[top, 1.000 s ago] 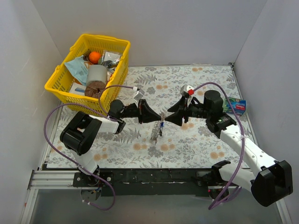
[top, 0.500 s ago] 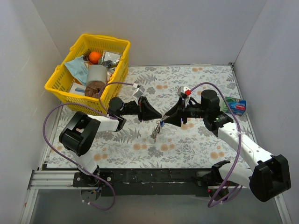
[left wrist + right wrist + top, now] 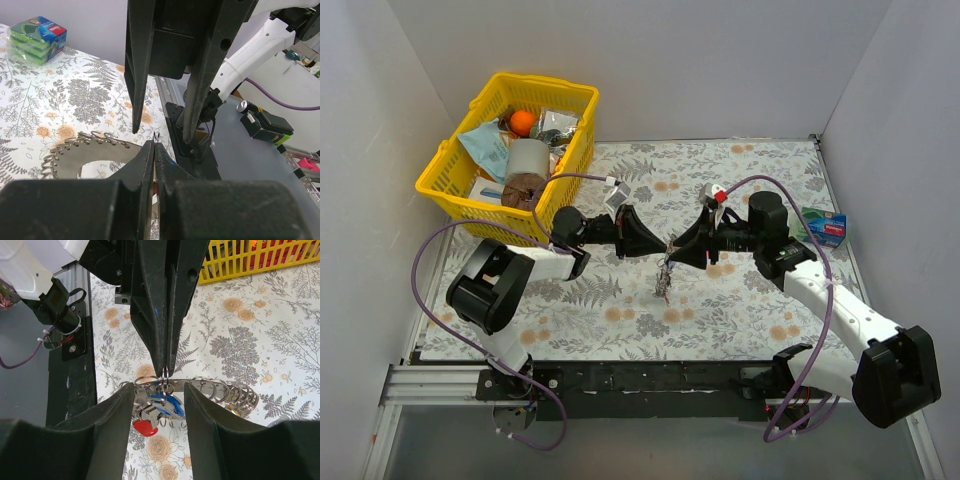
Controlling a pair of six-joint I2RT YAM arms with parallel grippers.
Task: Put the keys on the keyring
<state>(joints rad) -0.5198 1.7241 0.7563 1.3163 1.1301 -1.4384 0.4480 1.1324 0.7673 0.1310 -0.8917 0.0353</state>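
One pinch is holding everything: your left gripper (image 3: 165, 366) is squeezing the keyring (image 3: 220, 390), and the keys (image 3: 167, 405) are dangling between your right gripper's (image 3: 159, 392) spread jaws

Yellow basket (image 3: 448, 165) of oddments at 10 o'clock on the floral desk (image 3: 740, 310); sponge pack (image 3: 825, 228) at 3 o'clock.

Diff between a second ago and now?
The right end effector closed partway, and still stands open either side of the keys. The dangling keyring shifted slightly. The left end effector stayed shut on the keyring; the basket did not move.
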